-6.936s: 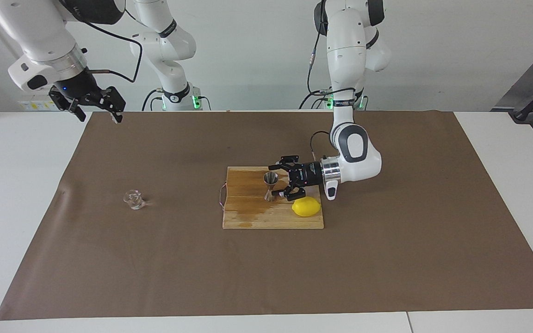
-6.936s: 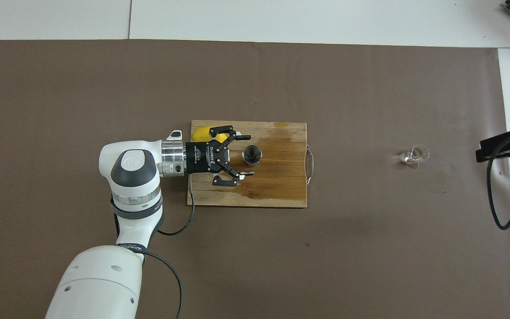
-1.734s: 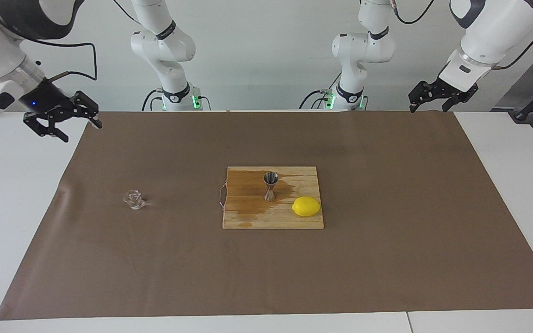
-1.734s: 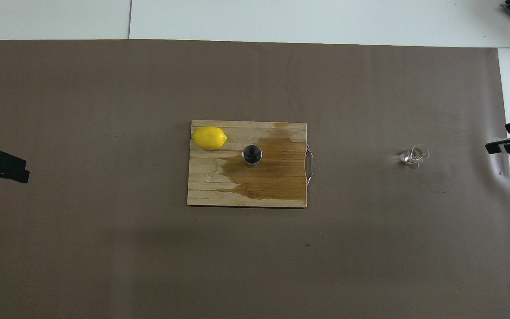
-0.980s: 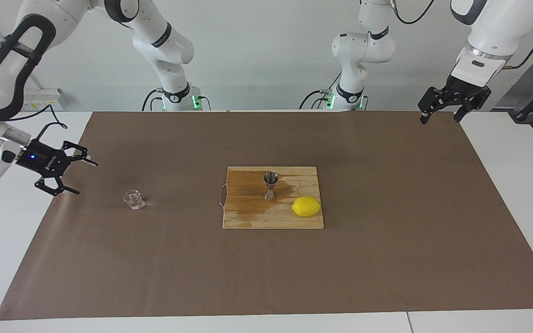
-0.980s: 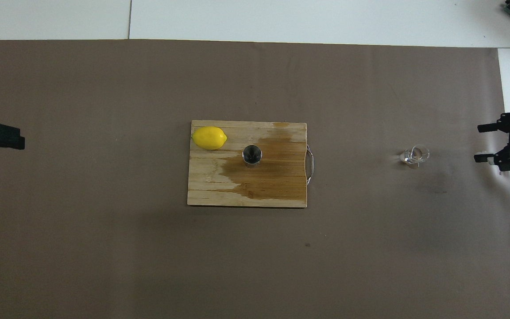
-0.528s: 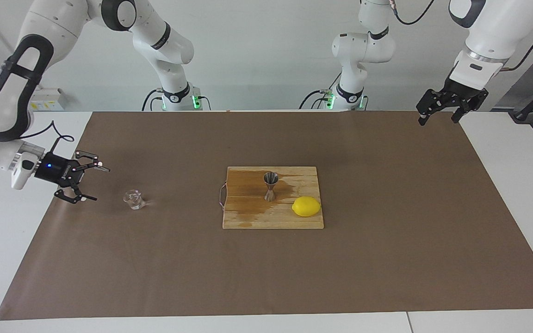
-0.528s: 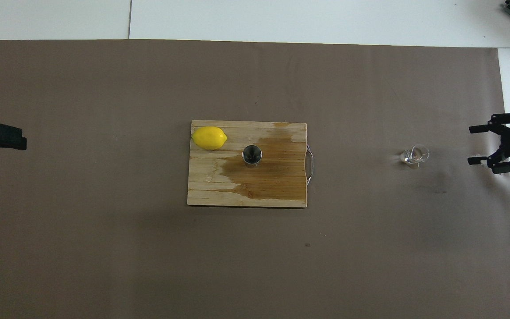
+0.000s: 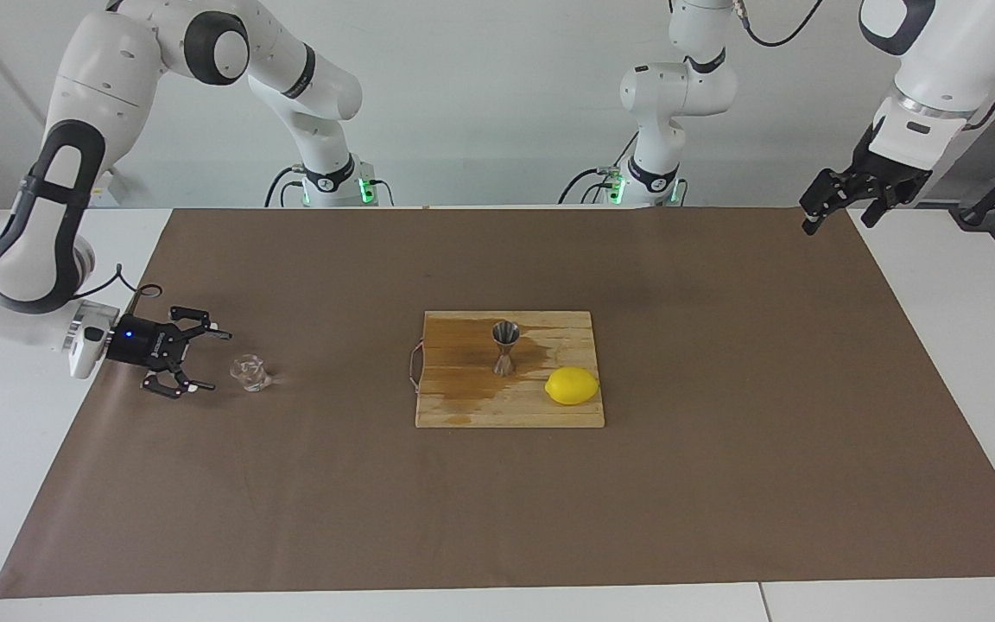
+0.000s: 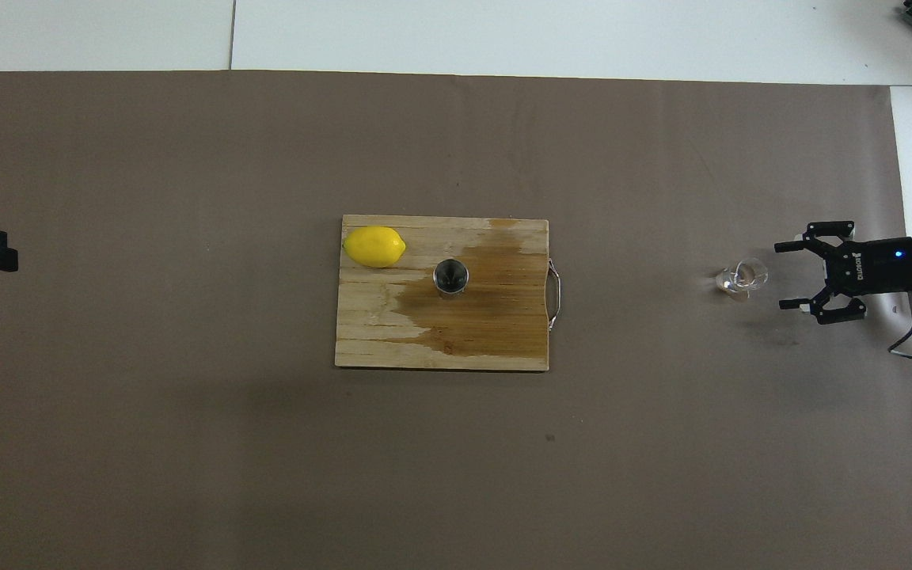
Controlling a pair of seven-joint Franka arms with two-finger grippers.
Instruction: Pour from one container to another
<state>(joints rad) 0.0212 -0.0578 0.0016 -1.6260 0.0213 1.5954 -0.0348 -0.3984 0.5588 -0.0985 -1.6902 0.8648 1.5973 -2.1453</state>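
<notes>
The right end effector [image 9: 205, 360], low with its jaws spread and empty beside the glass cup [image 9: 250, 373], must next enclose it before pouring into the jigger [image 9: 505, 347]; the left end effector [image 9: 834, 207] waits released.

The glass cup [image 9: 250, 373] is clear and shiny. The jigger [image 9: 504, 347] is polished steel. It stands on a wooden board [image 9: 463, 406], grainy, partly darkened by a wet stain. The lemon [image 9: 572, 386] looks smooth, faintly glossy. Matt brown paper [image 9: 497, 518] covers the white bench [image 9: 964, 328].
</notes>
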